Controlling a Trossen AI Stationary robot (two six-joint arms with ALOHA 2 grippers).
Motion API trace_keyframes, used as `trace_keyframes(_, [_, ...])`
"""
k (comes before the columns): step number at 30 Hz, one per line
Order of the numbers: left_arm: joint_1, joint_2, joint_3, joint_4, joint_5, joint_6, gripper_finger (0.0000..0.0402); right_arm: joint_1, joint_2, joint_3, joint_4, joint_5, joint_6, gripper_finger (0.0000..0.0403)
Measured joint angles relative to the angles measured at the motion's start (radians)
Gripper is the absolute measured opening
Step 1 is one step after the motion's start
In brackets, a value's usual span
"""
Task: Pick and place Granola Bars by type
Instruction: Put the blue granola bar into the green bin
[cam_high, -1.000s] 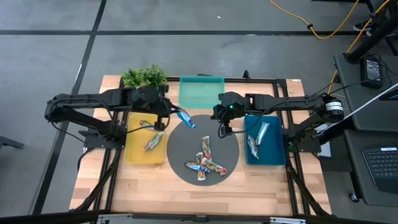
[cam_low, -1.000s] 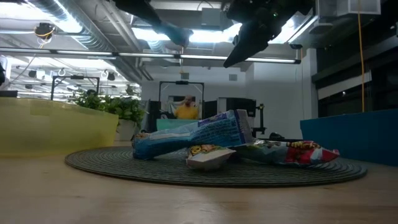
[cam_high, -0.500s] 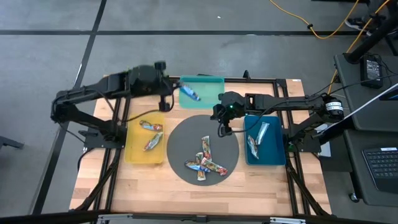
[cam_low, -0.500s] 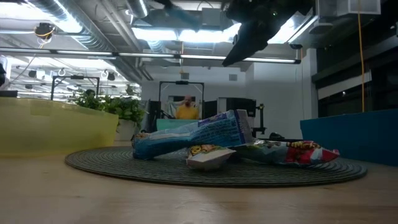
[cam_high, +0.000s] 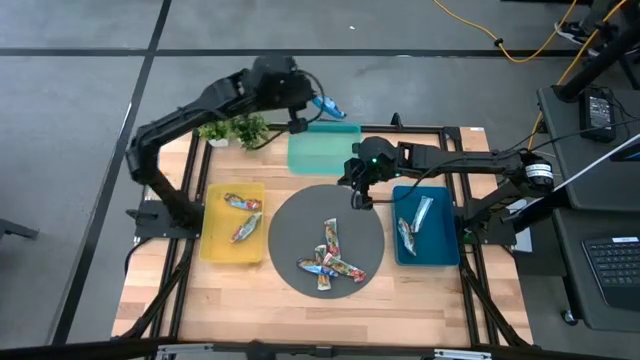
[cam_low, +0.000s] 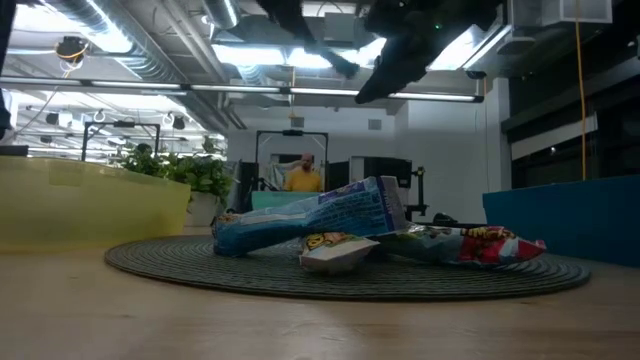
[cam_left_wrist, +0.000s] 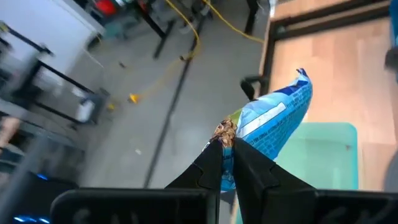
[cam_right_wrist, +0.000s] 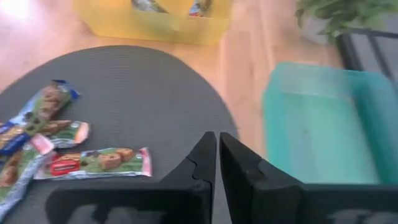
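My left gripper (cam_high: 308, 104) is raised over the far edge of the teal tray (cam_high: 325, 150), shut on a blue granola bar (cam_left_wrist: 273, 118). In the high view that blue bar (cam_high: 326, 105) juts toward the table's right. My right gripper (cam_high: 358, 203) hangs shut and empty over the far right part of the round grey mat (cam_high: 290, 225). Several bars (cam_high: 330, 258) lie flat on the mat. Two multicoloured bars (cam_high: 241, 215) lie in the yellow tray (cam_high: 212, 245), and two silvery ones (cam_high: 413, 222) in the dark-blue tray (cam_high: 442, 250). My left gripper pinches the blue bar by one end of its wrapper (cam_left_wrist: 230, 138) between its two fingers. The fingers slant downward from the table's left, along the bar. The rest of the bar sticks out past the fingertips, lifted clear above the teal tray (cam_left_wrist: 311, 155).
A green plant (cam_high: 235, 130) stands at the table's far left corner, just below my left arm. A black frame rail (cam_high: 420, 128) borders the table. The near strip of wooden tabletop (cam_high: 300, 310) holds no objects.
My left gripper has risen and swung from the mat's far left edge toward the table's far edge, carrying the blue bar to a spot above the teal tray's far rim. It stays shut on the bar.
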Motion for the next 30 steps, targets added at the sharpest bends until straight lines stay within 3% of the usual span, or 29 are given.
trace_keyframes(5, [0.040,0.093,-0.013,0.001,0.062,-0.052,0.0019,0.000,-0.043,0.000,-0.002,0.081,-0.045,0.0026])
trace_keyframes(17, [0.071,0.282,-0.025,0.004,0.144,-0.086,0.0019,-0.026,-0.144,0.000,-0.111,0.086,-0.076,0.0026])
trace_keyframes(30, [0.104,0.411,-0.025,-0.010,0.213,-0.121,0.0019,-0.026,-0.147,0.000,-0.143,0.085,-0.076,0.0026])
